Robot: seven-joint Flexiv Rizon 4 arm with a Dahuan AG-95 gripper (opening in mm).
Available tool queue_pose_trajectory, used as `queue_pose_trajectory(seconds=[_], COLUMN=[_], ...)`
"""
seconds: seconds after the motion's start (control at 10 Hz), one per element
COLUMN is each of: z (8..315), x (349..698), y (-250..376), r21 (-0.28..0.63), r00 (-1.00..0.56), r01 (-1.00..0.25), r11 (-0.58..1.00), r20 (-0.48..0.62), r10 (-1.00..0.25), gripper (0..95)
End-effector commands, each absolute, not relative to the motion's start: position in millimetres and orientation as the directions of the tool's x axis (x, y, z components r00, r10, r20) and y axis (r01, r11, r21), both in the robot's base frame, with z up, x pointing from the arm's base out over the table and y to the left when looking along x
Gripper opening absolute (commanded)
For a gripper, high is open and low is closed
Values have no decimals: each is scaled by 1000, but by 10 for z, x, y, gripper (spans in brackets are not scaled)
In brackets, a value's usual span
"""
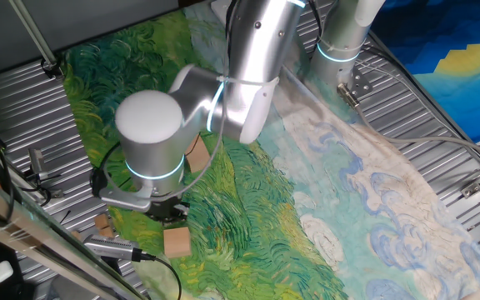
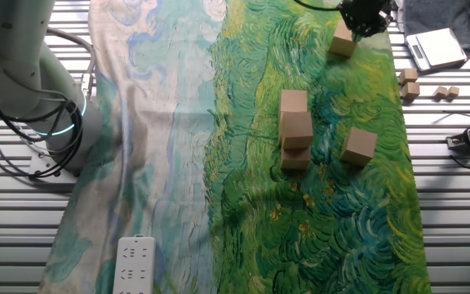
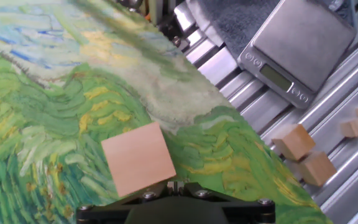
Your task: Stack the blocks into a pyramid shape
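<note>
The gripper [image 2: 364,23] hung just above one block [image 2: 342,39] at the far edge of the painted cloth [image 2: 317,220], near the ribbed metal counter [image 2: 455,204]. Its fingers were closed, though the arm's own body hid them in one fixed view, and they were a dark blur in the other. The hand view showed the gripper's black fingers closed together at the bottom edge, with that block [image 3: 138,158] lying flat on the cloth directly ahead, apart from them.

The other fixed view alone showed the rest of the blocks: a cluster [image 2: 295,131] near the cloth's middle, at least one sitting on top of others, and a single block [image 2: 358,146] just beside it. In the first fixed view the arm covered most of that cluster.

The hand view and the second fixed view both made plain a digital scale [image 3: 303,43] on the counter, and two blocks [image 3: 303,155] off the cloth, touching each other.
</note>
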State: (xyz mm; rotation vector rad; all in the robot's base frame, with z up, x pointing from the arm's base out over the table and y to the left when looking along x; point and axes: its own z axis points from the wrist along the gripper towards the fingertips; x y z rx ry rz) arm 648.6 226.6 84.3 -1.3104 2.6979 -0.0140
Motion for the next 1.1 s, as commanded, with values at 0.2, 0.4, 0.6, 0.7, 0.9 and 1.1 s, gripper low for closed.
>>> queue_pose_trajectory(seconds=[0.2, 0.4, 0.6, 0.7, 0.9, 1.1], z=[839, 838, 837, 835, 834, 824], x=[6471, 6471, 6469, 6467, 6467, 6468], y=[2257, 2257, 2256, 2254, 2254, 2254], r21=[-62, -43, -17, 5, 21, 41], r00=[-586, -582, -596, -607, -615, -623], r01=[-796, -797, -786, -778, -768, -759], r11=[602, 602, 618, 629, 640, 649], r20=[-173, -210, -244, -268, -300, -331], r10=[-792, -786, -765, -748, -729, -708], gripper=[760, 950, 950, 950, 950, 950])
